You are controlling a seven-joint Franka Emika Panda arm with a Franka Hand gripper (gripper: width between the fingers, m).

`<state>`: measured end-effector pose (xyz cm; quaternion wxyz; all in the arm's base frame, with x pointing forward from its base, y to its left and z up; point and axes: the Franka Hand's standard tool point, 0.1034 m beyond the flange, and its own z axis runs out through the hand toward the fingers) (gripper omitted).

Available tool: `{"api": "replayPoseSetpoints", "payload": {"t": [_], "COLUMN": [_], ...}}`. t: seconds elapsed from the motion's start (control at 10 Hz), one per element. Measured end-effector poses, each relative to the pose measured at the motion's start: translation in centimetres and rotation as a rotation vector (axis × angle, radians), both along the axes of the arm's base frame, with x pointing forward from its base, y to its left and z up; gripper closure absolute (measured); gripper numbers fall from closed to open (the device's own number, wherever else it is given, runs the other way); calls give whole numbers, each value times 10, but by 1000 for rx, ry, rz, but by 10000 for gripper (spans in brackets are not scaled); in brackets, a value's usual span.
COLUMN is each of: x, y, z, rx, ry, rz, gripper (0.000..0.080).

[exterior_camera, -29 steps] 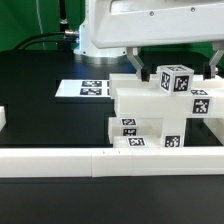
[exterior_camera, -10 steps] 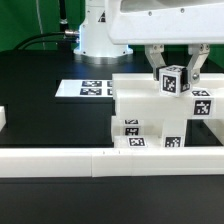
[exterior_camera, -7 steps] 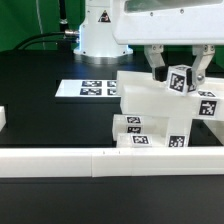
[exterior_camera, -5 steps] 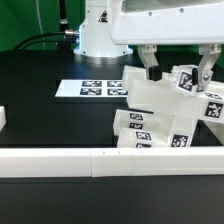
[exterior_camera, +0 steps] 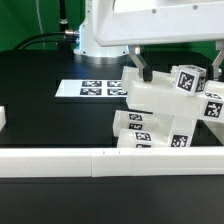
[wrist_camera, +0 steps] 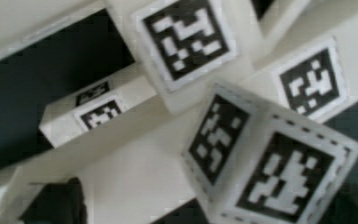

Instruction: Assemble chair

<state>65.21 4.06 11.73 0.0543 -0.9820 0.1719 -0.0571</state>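
The chair (exterior_camera: 160,110), a cluster of chunky white slabs and square posts with black-and-white tags, stands at the exterior view's right, just behind the front rail. A tagged square post (exterior_camera: 187,79) sticks up from its top. My gripper (exterior_camera: 178,68) hangs over that post, open. One dark finger (exterior_camera: 142,67) is to the post's left and the other sits by the frame's right edge, neither touching it. In the wrist view the post (wrist_camera: 274,150) and other tagged chair faces (wrist_camera: 190,40) fill the picture, close and blurred.
The marker board (exterior_camera: 95,88) lies flat on the black table behind the chair. A long low white rail (exterior_camera: 100,160) runs along the table's front. A small white piece (exterior_camera: 3,118) shows at the exterior view's left edge. The robot base (exterior_camera: 85,40) stands at the back.
The gripper was shut on the tagged post and has since opened wide and let it go. The chair has turned and shifted slightly toward the exterior view's right.
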Motion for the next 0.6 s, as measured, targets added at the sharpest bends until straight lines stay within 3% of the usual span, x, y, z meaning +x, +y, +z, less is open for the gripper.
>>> {"api": "replayPoseSetpoints", "payload": {"t": [0.6], "x": [0], "y": [-23], "z": [-2], "rx": [-66], "ry": [-38], "rz": [457], "gripper": [151]}}
